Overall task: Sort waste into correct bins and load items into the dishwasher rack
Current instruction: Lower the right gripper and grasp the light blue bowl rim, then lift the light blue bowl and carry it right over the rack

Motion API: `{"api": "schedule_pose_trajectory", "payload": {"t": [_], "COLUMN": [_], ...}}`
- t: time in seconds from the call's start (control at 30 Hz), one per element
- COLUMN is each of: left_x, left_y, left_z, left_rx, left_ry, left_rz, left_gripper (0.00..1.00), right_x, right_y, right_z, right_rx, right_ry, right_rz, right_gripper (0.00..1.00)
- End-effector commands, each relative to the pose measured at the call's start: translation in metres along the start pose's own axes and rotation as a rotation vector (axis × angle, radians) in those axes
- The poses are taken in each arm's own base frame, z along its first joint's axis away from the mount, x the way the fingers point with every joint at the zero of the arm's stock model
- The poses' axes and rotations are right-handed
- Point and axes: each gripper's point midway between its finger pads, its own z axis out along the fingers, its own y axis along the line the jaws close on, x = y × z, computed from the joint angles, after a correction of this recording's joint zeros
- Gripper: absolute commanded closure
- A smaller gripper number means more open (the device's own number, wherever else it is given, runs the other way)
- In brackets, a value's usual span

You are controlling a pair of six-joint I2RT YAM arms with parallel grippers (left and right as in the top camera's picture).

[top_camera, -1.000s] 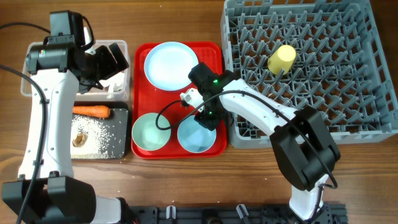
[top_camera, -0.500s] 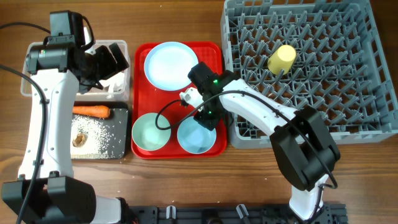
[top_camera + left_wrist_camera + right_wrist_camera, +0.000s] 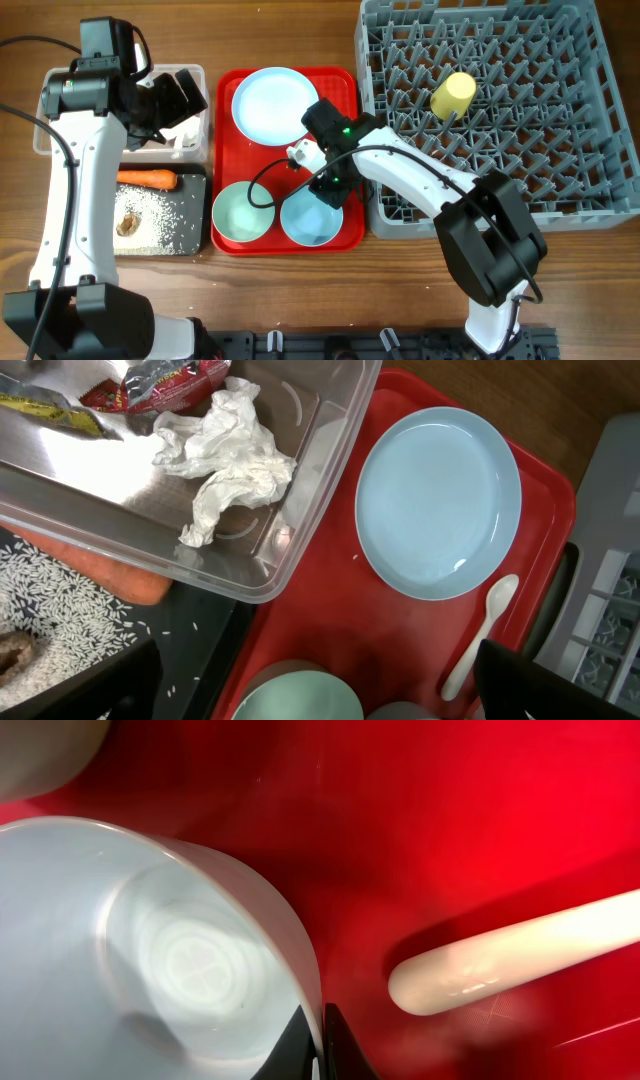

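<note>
Pale blue plastic is sitting between the right end effector's [image 3: 312,1042] fingers, which are clamping the thin rim of the pale blue bowl [image 3: 310,222] on the red tray [image 3: 226,90], beside the dishwasher rack [image 3: 372,120]. Such a narrow edge grip is risking the bowl swinging or slipping out on lifting, or clipping the white spoon [image 3: 520,955] lying just beside it. That arm is reaching across from the rack side, wrist pointing down. The left end effector [image 3: 178,96] is hanging over the clear tub [image 3: 320,490], fingers apart, gripping nothing
</note>
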Motion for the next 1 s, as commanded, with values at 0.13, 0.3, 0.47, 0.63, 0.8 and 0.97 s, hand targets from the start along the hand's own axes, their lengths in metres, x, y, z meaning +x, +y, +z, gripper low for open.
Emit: {"api": "schedule_pose_trajectory", "payload": {"t": [0.13,0.3,0.47,0.63,0.8,0.97], "left_x": [-0.003,-0.003,-0.003,-0.003,-0.003,-0.003], "left_y": [-0.002,-0.002,-0.002,-0.002,-0.002,-0.002], "left_z": [-0.004,-0.004,-0.004,-0.004,-0.004,-0.004], "left_rx": [0.015,0.015,0.015,0.015,0.015,0.015], "left_ry": [-0.008,-0.008,-0.008,-0.009,-0.008,-0.008], "left_rz": [-0.004,-0.004,-0.004,-0.003,-0.004,-0.004], "left_gripper": [0.00,0.00,0.00,0.00,0.00,0.00], "right_x": [-0.027,-0.047,-0.056,-0.055,-0.053,-0.034], "right_y": [-0.031,-0.045,-0.078,-0.141,-0.192,-0.250], "right_z": [-0.036,-0.069,-0.125,-0.212,-0.266,-0.307], "right_rx": [0.211,0.275,0.410,0.779,1.029,1.247], "right_ry": [-0.087,-0.202,-0.324,-0.452,-0.514,-0.534], "right_rz": [-0.024,-0.013,0.036,0.093,0.097,0.157], "right_gripper": [0.96,0.96,0.96,0.96,0.96,0.96]}}
